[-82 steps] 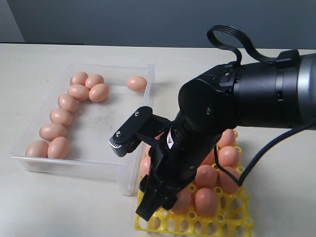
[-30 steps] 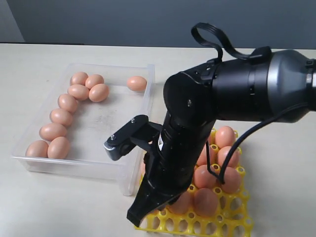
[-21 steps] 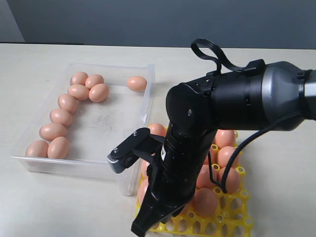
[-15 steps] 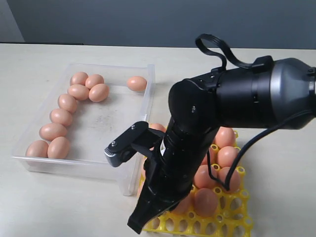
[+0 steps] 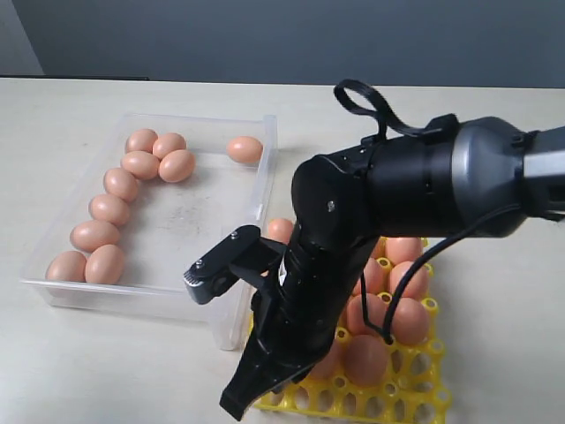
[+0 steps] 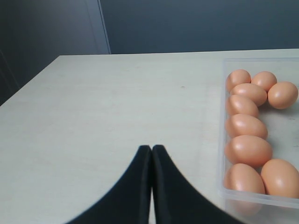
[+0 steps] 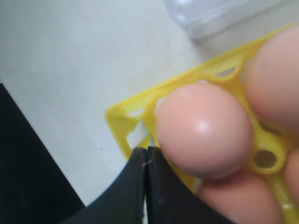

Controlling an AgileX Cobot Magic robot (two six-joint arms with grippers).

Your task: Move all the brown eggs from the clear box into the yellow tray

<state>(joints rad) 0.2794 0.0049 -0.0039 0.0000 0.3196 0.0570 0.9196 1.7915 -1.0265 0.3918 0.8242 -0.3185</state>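
We count ten brown eggs remaining in the clear box; yellow tray partly filled. Right gripper closed, empty, at the tray corner; left gripper closed, empty.

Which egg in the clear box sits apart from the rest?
The egg alone in the far right corner of the clear box; the others string along its left side.

Lighting: even, soft, diffuse; faint shadows on table. Right wrist view: close egg blurred, small highlight.
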